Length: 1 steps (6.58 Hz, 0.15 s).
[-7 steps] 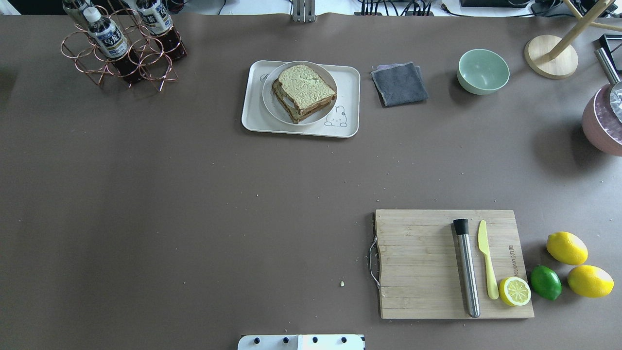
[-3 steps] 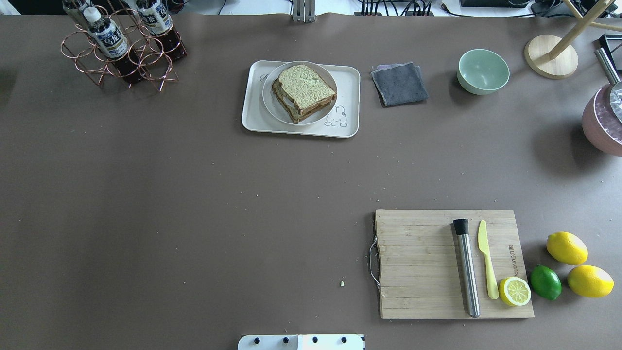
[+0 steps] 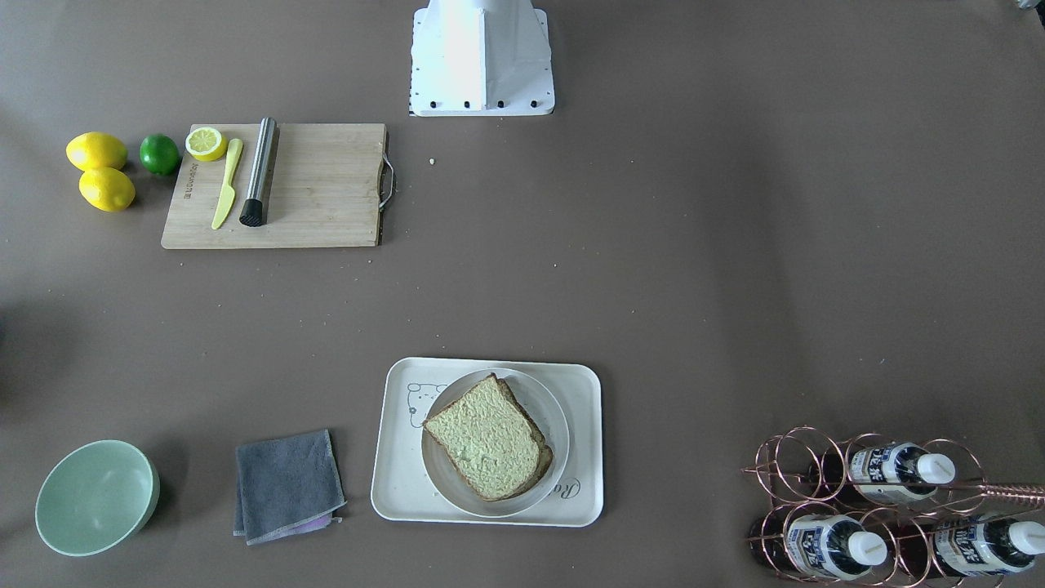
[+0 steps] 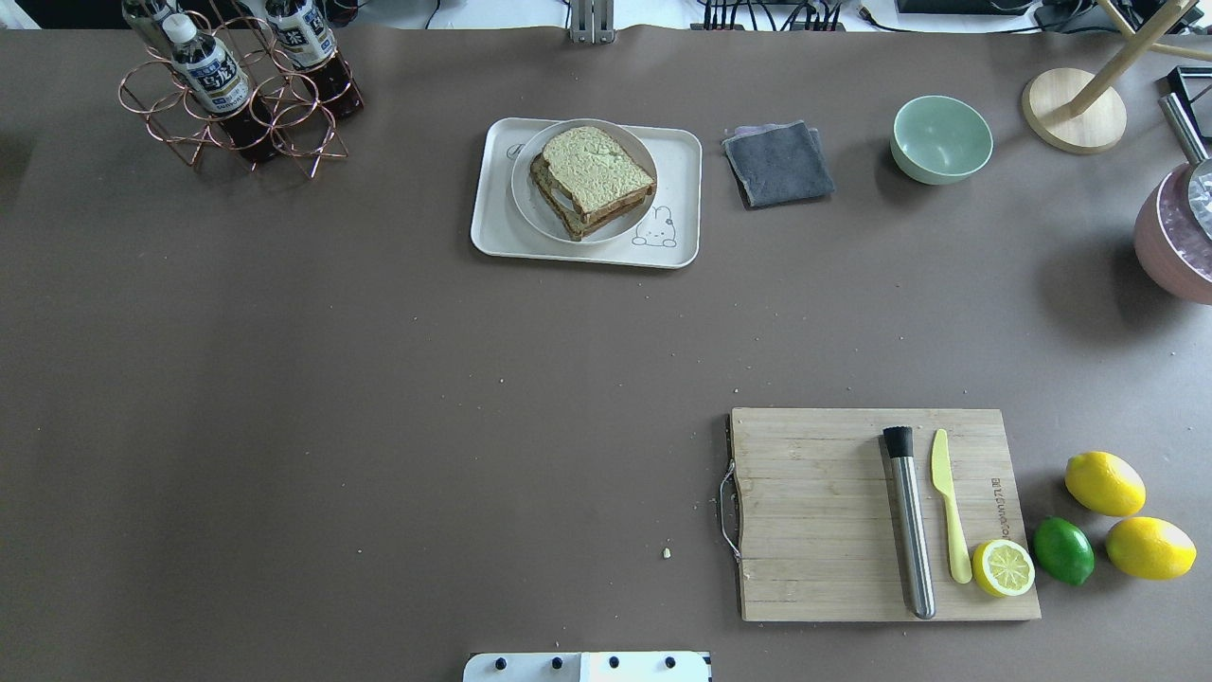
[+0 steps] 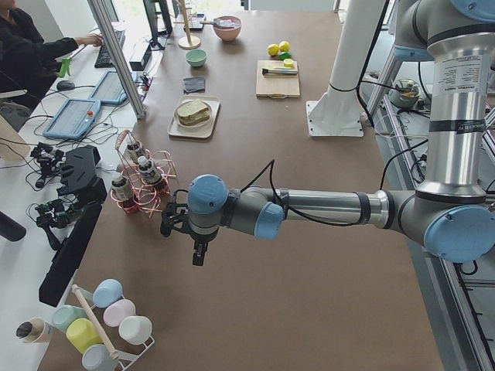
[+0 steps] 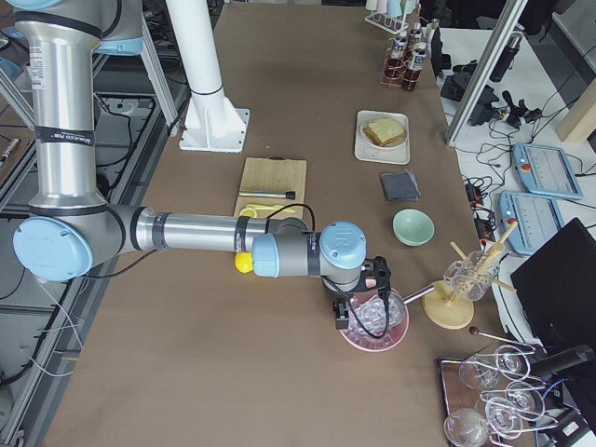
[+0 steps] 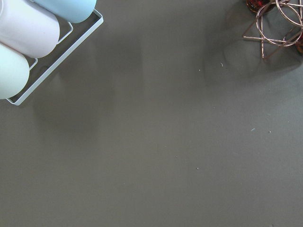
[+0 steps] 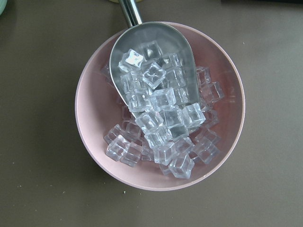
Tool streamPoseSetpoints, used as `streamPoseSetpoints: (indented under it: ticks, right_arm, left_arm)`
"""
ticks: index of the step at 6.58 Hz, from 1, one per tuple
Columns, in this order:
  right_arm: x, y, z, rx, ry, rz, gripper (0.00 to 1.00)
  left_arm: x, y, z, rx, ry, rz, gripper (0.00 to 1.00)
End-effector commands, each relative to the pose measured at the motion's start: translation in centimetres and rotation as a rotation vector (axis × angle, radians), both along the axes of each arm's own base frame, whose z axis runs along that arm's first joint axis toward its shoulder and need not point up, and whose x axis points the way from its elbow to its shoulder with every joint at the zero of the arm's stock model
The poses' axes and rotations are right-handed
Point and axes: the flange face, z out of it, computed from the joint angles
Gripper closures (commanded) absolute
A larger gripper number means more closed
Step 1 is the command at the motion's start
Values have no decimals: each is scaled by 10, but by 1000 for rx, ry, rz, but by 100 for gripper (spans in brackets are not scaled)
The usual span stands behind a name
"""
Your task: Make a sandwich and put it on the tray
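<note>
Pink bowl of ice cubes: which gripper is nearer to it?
Right. The right gripper hangs over the pink round bowl of ice cubes; the left gripper is at the table's opposite end, near the copper wire bottle rack.

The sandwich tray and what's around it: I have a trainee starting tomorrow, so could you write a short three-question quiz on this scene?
1. True or false: the sandwich lies directly on the tray, with nothing between them.
2. Which thing lies on the cutting board, right beside the yellow knife?
A) steel muddler
B) whole lime
C) grey cloth
3. Short answer: what does the right wrist camera look straight down on?

Key
1. False: a round white plate sits between them.
2. A
3. A pink bowl of ice cubes.
</note>
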Motion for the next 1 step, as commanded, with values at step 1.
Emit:
streamPoseSetpoints:
  ticks: [1]
  right_arm:
    - [0, -2, -1, 4, 3, -1, 0]
  left_arm:
    - [1, -3, -3, 5, 0, 0, 3]
